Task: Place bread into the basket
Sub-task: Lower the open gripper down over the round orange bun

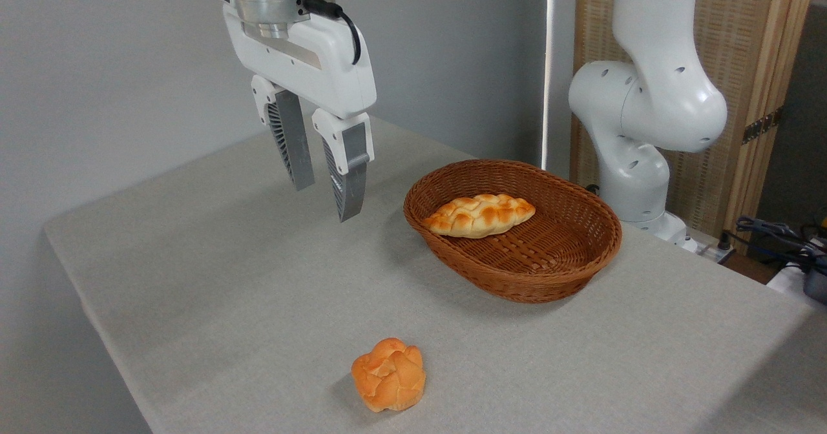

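One round bread (388, 374), knotted top up, no long axis.

Orange knotted bun (388, 374) lies on table, well apart from wicker basket (555, 272)

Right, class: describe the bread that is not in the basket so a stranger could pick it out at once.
Start at the grey table and find the wicker basket on it. Come toward the near edge, where the bread sits alone on the cloth. It is small, round, golden-orange and knotted on top, unlike the longer, paler braided loaf lying inside the basket.
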Robot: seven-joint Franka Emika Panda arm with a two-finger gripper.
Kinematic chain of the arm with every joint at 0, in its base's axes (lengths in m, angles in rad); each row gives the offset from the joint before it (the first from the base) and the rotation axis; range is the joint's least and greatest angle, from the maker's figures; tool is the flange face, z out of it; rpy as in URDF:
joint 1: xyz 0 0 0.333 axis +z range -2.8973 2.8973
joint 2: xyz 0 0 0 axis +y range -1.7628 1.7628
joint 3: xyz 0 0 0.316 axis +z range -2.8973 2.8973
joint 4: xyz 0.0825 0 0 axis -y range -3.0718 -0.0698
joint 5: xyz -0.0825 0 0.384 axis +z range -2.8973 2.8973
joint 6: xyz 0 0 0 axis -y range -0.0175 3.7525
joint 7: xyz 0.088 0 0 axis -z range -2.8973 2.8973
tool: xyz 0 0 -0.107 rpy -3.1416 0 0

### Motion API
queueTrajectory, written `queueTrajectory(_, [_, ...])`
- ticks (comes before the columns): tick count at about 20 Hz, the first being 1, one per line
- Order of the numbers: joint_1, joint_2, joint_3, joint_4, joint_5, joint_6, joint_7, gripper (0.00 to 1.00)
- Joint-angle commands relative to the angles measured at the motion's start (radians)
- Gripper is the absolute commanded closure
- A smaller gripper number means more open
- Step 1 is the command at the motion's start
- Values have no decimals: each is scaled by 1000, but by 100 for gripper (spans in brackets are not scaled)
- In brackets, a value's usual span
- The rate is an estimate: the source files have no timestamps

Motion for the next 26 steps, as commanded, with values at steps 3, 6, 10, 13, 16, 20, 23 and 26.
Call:
queueTrajectory(3, [10, -14, -5, -16, 7, -11, 17, 0])
queueTrajectory(6, [10, -14, -5, -18, 9, -11, 17, 0])
queueTrajectory(10, [11, -15, -5, -16, 10, -5, 18, 0])
queueTrajectory(13, [13, -22, -4, -34, 10, 44, 24, 0])
queueTrajectory(16, [19, -26, 7, -74, 61, 83, 67, 0])
queueTrajectory(20, [19, -60, 36, -204, 124, 190, 90, 0])
queueTrajectory(23, [21, -58, 38, -301, 127, 322, 90, 0])
queueTrajectory(26, [28, -51, 39, -391, 129, 446, 90, 0])
